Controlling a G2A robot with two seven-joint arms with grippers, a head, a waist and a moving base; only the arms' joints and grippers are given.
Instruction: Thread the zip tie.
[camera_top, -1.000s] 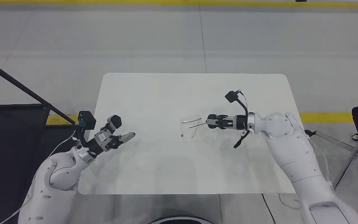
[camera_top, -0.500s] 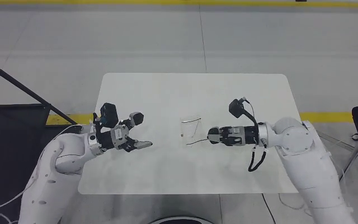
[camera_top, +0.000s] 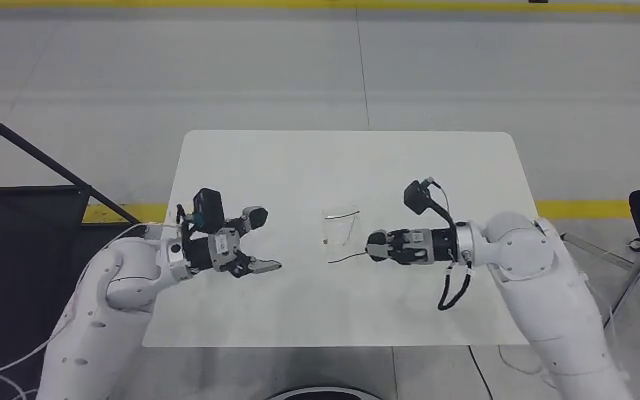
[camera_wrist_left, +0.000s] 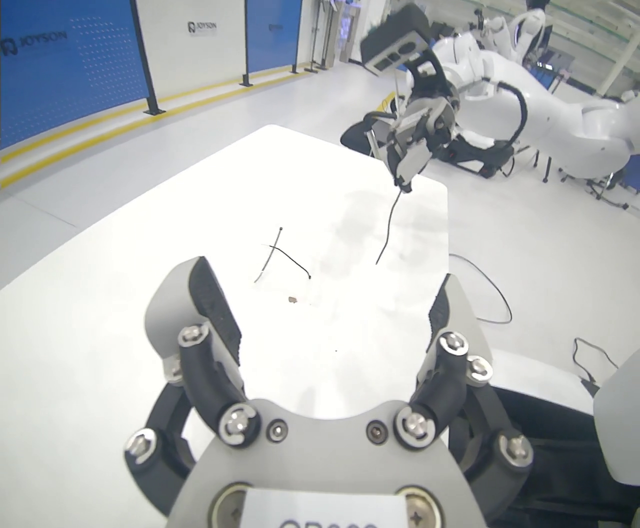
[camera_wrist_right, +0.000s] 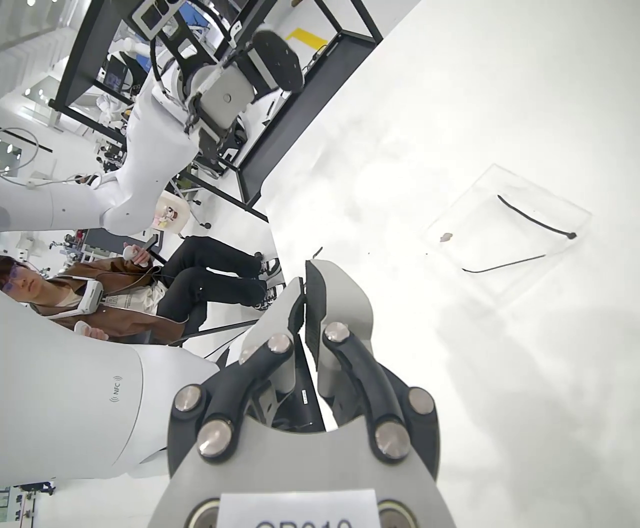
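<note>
over the counter (camera_top: 300, 160) the zip tie (camera_wrist_left: 389, 230) is pinched in the closed right jaws, its tail hanging free; the left jaws are spread wide, empty. the tail should be steadied near its tip before threading. two spare ties (camera_wrist_right: 535, 220) and a brown fleck (camera_wrist_right: 446, 237) are held in what seems a clear tray (camera_wrist_right: 500, 235).

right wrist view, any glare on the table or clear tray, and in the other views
Right wrist view: no hot spots on the table; the clear tray shows by pale edge lines. Left wrist view: even light, faint grey smudges near the hanging zip tie. Top view: flat, even light.
</note>
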